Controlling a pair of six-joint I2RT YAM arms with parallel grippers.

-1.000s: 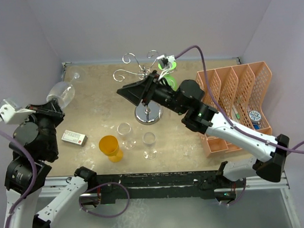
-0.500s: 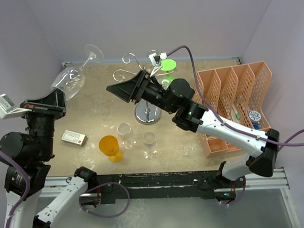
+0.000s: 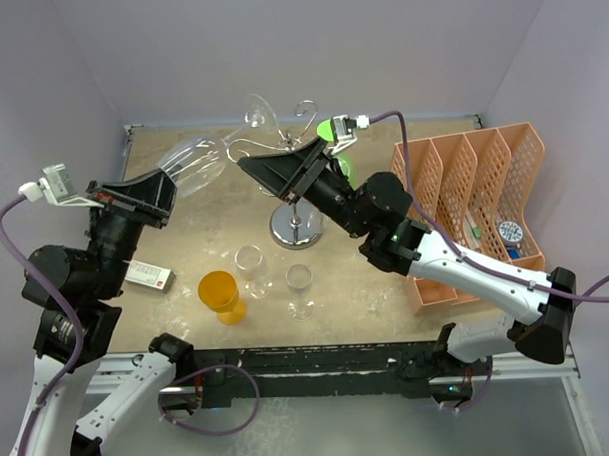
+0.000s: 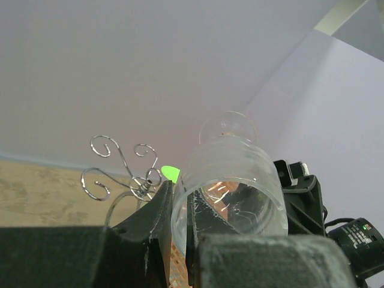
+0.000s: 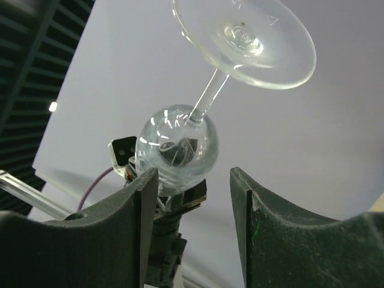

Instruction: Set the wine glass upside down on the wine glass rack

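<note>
Clear stemmed wine glass [image 3: 197, 160] swung in beside the shiny silver wire rack [image 3: 297, 228]
The left claw [image 3: 166, 191], clamped on the smooth bowl, has carried it in from the left, round foot leading toward the curled scrolls, not yet inverted; the right claw [image 3: 255, 170] waits there, jaws apart.

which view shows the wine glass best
Right wrist: the glass shows whole, with foot, stem and bowl. The top view shows it faint and tilted in the left gripper; the left wrist only looks along its bowl from the rim.
</note>
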